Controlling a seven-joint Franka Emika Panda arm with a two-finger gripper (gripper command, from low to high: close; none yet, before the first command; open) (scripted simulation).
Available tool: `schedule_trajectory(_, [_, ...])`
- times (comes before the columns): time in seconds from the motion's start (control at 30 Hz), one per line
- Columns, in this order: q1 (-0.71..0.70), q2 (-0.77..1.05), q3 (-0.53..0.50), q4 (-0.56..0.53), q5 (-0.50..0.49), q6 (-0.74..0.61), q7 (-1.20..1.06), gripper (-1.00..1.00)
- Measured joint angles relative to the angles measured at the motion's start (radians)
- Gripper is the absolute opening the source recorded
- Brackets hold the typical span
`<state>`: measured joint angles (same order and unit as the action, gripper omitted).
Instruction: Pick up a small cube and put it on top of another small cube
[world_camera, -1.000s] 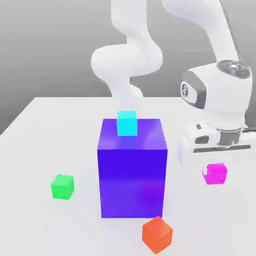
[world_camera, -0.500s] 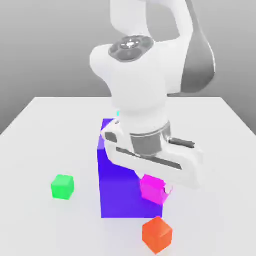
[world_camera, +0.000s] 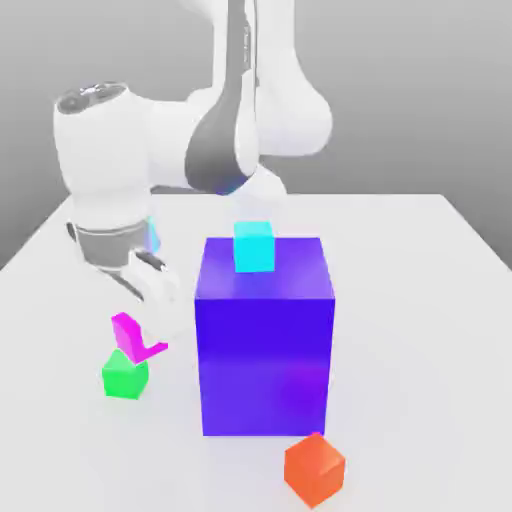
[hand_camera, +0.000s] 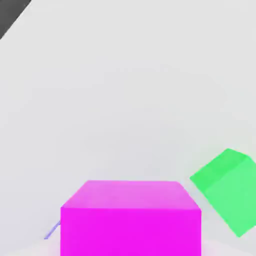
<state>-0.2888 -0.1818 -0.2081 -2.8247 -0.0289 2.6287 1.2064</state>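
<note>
I see hand (world_camera: 135, 325) clamped on magenta cube (world_camera: 130, 335), held tilted just above green cube (world_camera: 124, 376), beside purple block (world_camera: 265, 335).

The small cube (world_camera: 131, 335) is shiny bright pink. The other small cube (world_camera: 124, 376) is bright green. The big block (world_camera: 265, 335) is deep purple-blue, with a light blue cube (world_camera: 254, 246) on top. At 5 o'clock from the big block sits an orange-red cube (world_camera: 314, 468). The tabletop (world_camera: 420, 330) is plain white. The robot arm (world_camera: 150, 160) is white with grey parts.
</note>
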Motion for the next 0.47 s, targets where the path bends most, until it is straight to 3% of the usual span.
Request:
schedule_trajectory(0.17, [-0.089,-0.003,-0.041,-0.078,-0.077,0.092,0.001,-1.00])
schedule_trajectory(0.37, [-0.061,0.206,-0.036,-0.072,0.064,0.292,-0.098,-1.00])
schedule_trajectory(0.4, [-0.063,0.225,-0.028,-0.071,0.084,0.309,-0.112,1.00])
schedule_trajectory(0.47, [-0.063,0.225,-0.028,-0.071,0.084,0.309,-0.112,1.00])
